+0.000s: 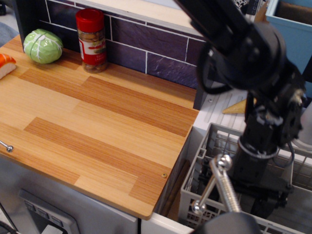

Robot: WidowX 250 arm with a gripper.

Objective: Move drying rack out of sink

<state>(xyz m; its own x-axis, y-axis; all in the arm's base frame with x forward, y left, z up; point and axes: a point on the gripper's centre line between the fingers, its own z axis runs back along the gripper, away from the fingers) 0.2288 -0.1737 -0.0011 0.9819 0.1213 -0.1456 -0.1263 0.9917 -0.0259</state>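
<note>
The light-grey lattice drying rack [215, 142] sits in the sink [176, 190] at the lower right, with a strip of the tan sink bottom showing beside it. My black gripper [259, 203] is lowered inside the rack, between its inner dividers. Its fingers are hidden by the wrist and by the chrome faucet [223, 184] in front, so I cannot tell how the jaws stand or whether they touch a rack wall.
The wooden countertop [97, 126] lies left of the sink. A red-capped spice jar [92, 40], a green cabbage [43, 46] and a sushi piece [6, 64] stand along its back left. A white drainboard [220, 105] lies behind the rack, under a dark tiled wall.
</note>
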